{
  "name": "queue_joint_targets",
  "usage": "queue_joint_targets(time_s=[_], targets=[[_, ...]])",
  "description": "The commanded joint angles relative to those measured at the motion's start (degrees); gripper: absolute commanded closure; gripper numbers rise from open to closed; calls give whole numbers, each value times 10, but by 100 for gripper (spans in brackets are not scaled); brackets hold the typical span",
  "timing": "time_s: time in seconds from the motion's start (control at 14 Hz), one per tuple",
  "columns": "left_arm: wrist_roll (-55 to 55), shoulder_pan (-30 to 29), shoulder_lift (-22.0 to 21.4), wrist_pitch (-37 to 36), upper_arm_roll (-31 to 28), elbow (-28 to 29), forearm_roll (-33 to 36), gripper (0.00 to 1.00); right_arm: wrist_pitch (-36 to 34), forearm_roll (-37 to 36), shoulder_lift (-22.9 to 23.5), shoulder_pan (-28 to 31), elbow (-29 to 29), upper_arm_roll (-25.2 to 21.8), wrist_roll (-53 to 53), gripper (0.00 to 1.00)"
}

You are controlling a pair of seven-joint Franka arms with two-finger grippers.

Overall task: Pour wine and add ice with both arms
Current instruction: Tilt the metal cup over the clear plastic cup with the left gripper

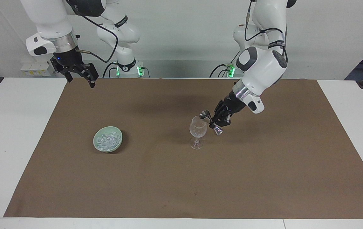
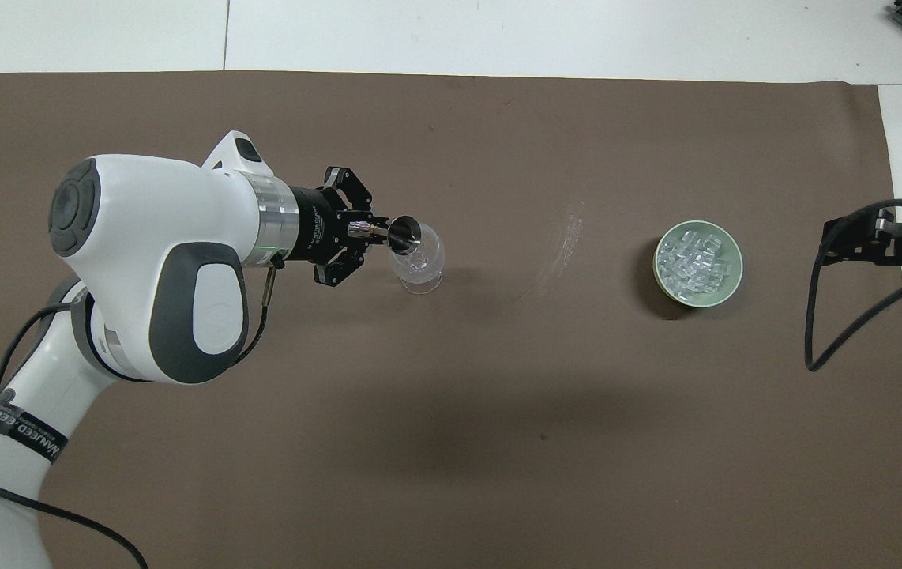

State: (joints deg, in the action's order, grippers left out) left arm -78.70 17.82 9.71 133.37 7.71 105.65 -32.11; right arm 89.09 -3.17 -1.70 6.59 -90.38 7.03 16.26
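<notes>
Two arms on my screens. My left gripper [image 1: 214,122] [image 2: 362,231], fingers clenched on a steel jigger [image 1: 211,122] [image 2: 404,234], holds it tilted, one cup over the rim of the glass [image 1: 197,132] [image 2: 418,261]. My right gripper [image 1: 80,74] [image 2: 866,241] waits, fingers released, over the mat's [image 1: 181,178] [image 2: 451,442] edge at its own end of the counter [image 1: 6,127]. Farther in sits the bowl [image 1: 107,143] [image 2: 697,263] with the ice [image 1: 107,139] [image 2: 696,258].

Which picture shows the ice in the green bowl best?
The overhead view: it looks straight down into the bowl, so the ice chunks show separately. The facing view shows the ice slantwise, as a whitish heap.
</notes>
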Motion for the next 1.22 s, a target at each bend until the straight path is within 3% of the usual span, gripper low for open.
queue_joint_targets(time_s=[0.0, 1.14], targets=[[6, 13, 2, 11, -8, -2, 20, 100, 11, 8, -9, 8, -12, 4, -19, 0], [11, 30, 3, 65, -8, 5, 111, 100, 11, 8, -9, 9, -12, 4, -19, 0]])
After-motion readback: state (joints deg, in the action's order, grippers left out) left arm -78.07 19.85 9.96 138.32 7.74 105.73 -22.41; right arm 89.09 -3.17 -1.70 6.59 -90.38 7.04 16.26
